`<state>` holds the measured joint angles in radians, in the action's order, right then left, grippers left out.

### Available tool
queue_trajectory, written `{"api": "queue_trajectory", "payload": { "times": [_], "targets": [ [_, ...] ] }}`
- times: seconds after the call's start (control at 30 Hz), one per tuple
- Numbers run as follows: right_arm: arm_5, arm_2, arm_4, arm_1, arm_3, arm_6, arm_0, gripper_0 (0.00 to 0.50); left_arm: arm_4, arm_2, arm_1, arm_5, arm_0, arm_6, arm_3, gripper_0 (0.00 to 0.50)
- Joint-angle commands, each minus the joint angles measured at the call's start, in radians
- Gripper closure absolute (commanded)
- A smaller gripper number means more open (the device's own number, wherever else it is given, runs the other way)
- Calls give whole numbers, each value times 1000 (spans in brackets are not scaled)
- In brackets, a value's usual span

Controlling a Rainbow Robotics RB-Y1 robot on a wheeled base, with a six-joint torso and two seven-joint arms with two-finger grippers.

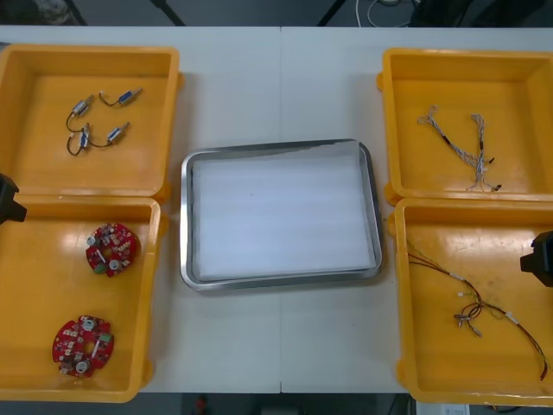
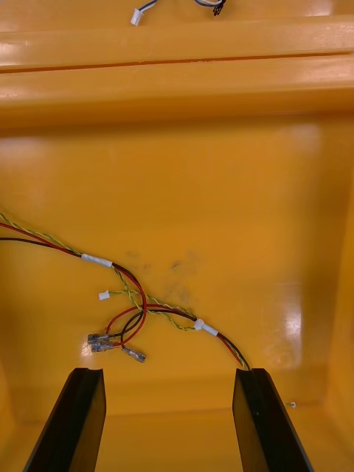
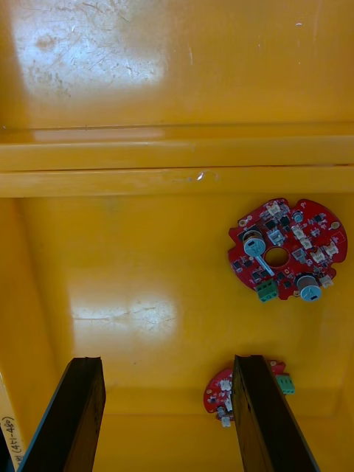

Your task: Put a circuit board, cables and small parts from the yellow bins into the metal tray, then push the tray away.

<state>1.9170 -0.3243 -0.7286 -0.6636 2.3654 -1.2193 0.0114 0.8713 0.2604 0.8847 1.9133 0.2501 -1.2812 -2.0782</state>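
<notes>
Tray [image 1: 187,216] between bins [image 1: 86,54]; left pincer [image 3: 168,363], right pincer [image 2: 169,373] gape above them.

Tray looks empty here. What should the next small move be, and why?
Likely lower the open left gripper onto the circuit board nearest it: the metal tray holds nothing and the board lies untouched in its yellow bin. The open right gripper hovers over cables.

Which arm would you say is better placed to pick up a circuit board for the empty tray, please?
Left. The left claw hangs open over the near left yellow bin, where both circuit boards lie; the right claw is over red and yellow cables.
</notes>
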Motion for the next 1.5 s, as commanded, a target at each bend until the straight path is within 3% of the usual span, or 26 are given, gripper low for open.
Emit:
{"api": "queue_trajectory", "payload": {
  "times": [0.03,1.5],
  "targets": [
    [3,-30,5,-31,6,0,-5,0,-9,31,-7,7,-15,57,-13,0],
    [3,-30,5,-31,6,0,-5,0,-9,31,-7,7,-15,57,-13,0]
  ]
}}
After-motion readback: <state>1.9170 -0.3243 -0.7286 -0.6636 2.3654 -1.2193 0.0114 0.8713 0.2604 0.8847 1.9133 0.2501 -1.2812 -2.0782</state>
